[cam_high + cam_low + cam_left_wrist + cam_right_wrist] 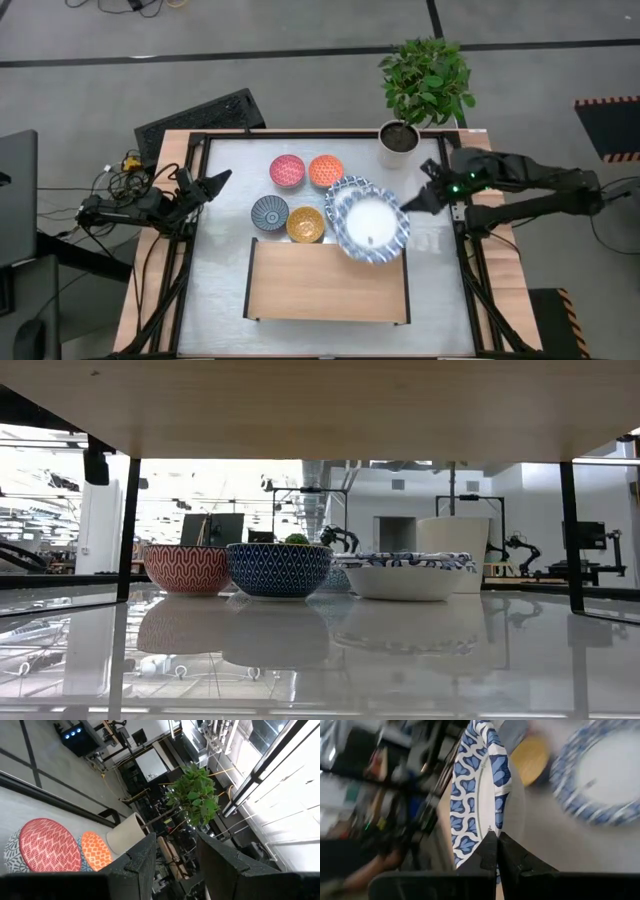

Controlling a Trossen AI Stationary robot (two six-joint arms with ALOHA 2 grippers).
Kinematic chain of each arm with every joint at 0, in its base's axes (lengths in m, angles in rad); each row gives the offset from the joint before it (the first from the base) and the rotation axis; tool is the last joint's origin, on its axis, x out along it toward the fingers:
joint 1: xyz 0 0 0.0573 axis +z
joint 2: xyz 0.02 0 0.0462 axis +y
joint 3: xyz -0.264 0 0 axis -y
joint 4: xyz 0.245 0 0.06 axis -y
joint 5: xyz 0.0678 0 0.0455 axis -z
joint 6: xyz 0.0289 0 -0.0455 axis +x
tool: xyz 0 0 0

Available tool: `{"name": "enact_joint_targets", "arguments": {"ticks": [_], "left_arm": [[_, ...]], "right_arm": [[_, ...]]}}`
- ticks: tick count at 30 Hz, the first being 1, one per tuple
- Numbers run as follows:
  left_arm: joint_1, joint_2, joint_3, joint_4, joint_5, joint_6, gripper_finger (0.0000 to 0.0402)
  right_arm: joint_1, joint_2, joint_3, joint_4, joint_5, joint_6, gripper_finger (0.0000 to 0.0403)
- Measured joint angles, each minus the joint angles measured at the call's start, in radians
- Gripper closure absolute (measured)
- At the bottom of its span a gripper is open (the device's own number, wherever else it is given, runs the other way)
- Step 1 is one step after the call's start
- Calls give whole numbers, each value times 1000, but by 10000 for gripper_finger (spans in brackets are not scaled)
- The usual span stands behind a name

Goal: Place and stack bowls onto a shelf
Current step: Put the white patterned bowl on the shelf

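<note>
The right arm reaches in from the table's right edge, its forearm angled toward the centre and its wrist bent, a green light showing on it. The right gripper (pixel 408 203) points leftward, and its fingers (pixel 489 851) appear pinched together on a bowl rim (pixel 496 815), though the wrist view is blurred. The left arm lies low along the left edge, extended rightward. The left gripper (pixel 216 184) hangs free, fingers (pixel 140 862) spread apart with nothing between them.
</note>
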Motion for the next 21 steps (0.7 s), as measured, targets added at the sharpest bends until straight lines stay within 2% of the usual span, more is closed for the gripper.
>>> {"name": "enact_joint_targets", "arguments": {"ticks": [10, 17, 21], "left_arm": [[0, 0, 0, 0, 0, 0, 273], [0, 0, 0, -1, 0, 0, 273], [0, 0, 0, -11, 4, 0, 273]], "right_arm": [[239, 87, 0, 18, -27, 48, 379], [283, 189, 0, 155, -67, -11, 379], [282, 240, 0, 160, -101, -33, 379]]}}
